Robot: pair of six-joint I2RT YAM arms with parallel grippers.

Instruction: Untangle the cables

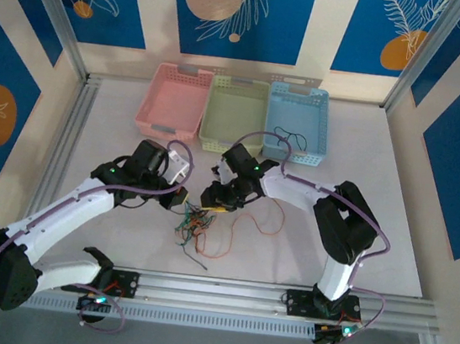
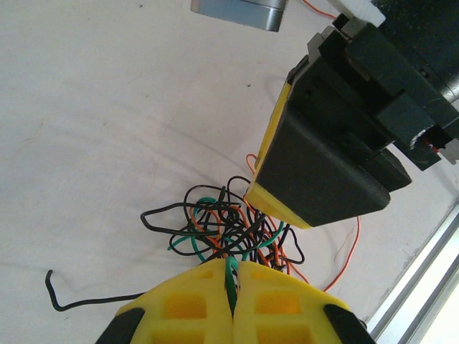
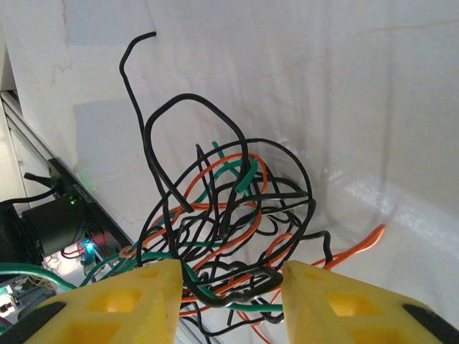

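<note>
The cables (image 1: 194, 218) lie as a knot of black, orange-red and green wires on the white table between the two arms. My left gripper (image 1: 178, 195) sits at the knot's left edge. In the left wrist view its yellow jaws are shut on a green cable (image 2: 231, 276) that runs up out of the knot (image 2: 229, 222). My right gripper (image 1: 214, 197) reaches in from the right. It (image 3: 231, 287) stands open, with black, green and orange strands (image 3: 229, 215) crossing the gap between its fingers. One of its fingers (image 2: 283, 204) hangs just over the knot.
Three baskets stand in a row at the back: pink (image 1: 177, 97), green (image 1: 235, 113) and blue (image 1: 298, 117), the blue one with a black wire (image 1: 290, 136) in it. An orange loop (image 1: 270, 224) trails right of the knot. An aluminium rail (image 1: 282, 293) runs along the near edge.
</note>
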